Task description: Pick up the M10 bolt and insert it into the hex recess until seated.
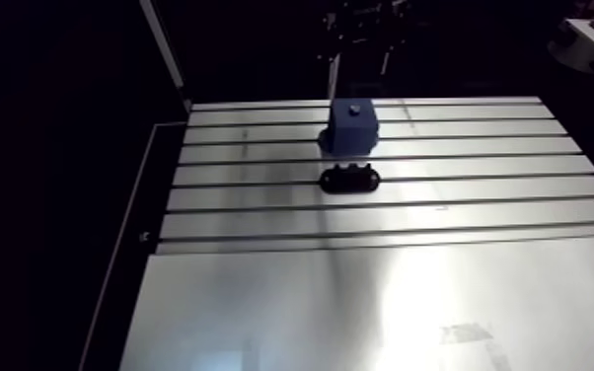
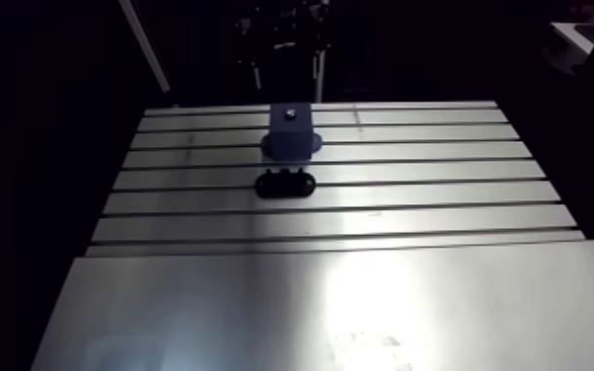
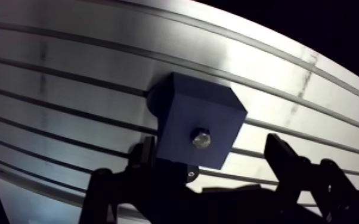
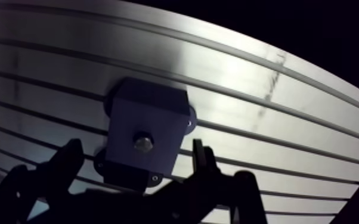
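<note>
Plainly, a shiny grey bolt [image 3: 201, 140] sits in the blue block [image 3: 179, 116], jaws spread apart.

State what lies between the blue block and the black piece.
Nothing lies between the blue block and black piece: only bare table with one slot, seen in the arm view.

No legible text — anywhere.

Probably a lab or workshop, judging by the slotted aluminium table [image 1: 409, 215].
</note>
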You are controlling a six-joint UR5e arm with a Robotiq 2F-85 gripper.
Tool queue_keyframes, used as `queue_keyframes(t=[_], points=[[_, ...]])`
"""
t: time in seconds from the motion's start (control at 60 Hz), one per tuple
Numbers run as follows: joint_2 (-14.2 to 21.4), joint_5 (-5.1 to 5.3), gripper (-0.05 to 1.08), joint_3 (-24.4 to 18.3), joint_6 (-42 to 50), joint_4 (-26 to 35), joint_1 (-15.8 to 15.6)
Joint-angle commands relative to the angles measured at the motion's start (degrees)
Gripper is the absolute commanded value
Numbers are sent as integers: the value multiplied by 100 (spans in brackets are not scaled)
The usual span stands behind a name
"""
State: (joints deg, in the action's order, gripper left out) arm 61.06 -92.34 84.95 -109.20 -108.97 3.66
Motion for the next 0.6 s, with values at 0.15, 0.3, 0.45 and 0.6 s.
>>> queue_keyframes(t=[0.15, 0.3, 0.45, 0.6], points=[[-1, -25, 2, -411, 1100, 890, -85], [12, -26, 35, -487, 1247, 1094, -76], [16, -6, 94, -492, 1268, 1066, -43], [-27, -33, 103, -461, 1231, 1067, -24]])
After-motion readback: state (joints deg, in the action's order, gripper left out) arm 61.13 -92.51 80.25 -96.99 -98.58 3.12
